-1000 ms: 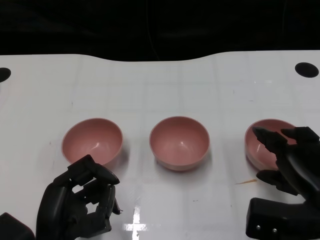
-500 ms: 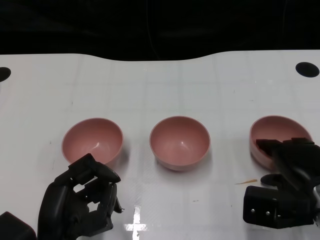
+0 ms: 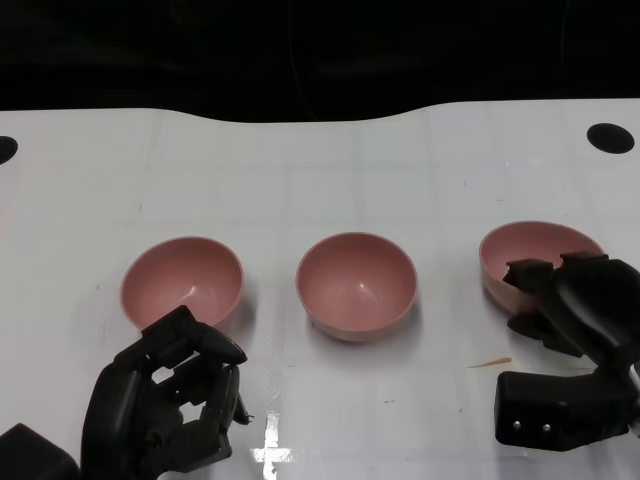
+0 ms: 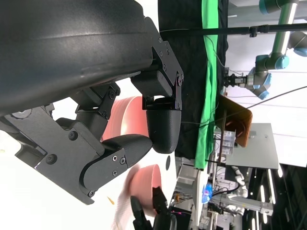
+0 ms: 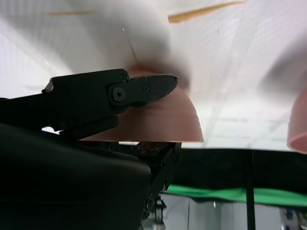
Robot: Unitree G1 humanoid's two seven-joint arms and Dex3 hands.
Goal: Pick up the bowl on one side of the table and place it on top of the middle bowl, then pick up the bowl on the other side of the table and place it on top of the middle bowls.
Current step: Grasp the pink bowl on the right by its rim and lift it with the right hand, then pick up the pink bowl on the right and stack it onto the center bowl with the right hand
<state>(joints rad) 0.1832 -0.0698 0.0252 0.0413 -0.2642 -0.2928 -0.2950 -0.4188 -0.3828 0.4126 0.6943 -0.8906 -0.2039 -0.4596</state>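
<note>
Three pink bowls are seen on the white table (image 3: 320, 170), set in a row across its middle. The right bowl (image 3: 540, 262) lies nearest the table's right edge and is gripped by the right hand (image 3: 575, 312), whose fingers (image 3: 530, 272) are hooked over the near rim and into the bowl — in the right wrist view a finger is pressed against the bowl's outer wall (image 5: 158, 120). The middle bowl (image 3: 356, 285) stands upright, well apart from the other two. The left bowl (image 3: 182, 285) stands upright toward the left edge. The left hand (image 3: 165, 400) is held just in front of the left bowl, toward the table's near edge, with its fingers curled in and nothing in them — no contact with the bowl is shown. Two black round marks, one (image 3: 611, 138) near the far right corner and one (image 3: 6, 150) at the far left edge, are seen on the tabletop.
</note>
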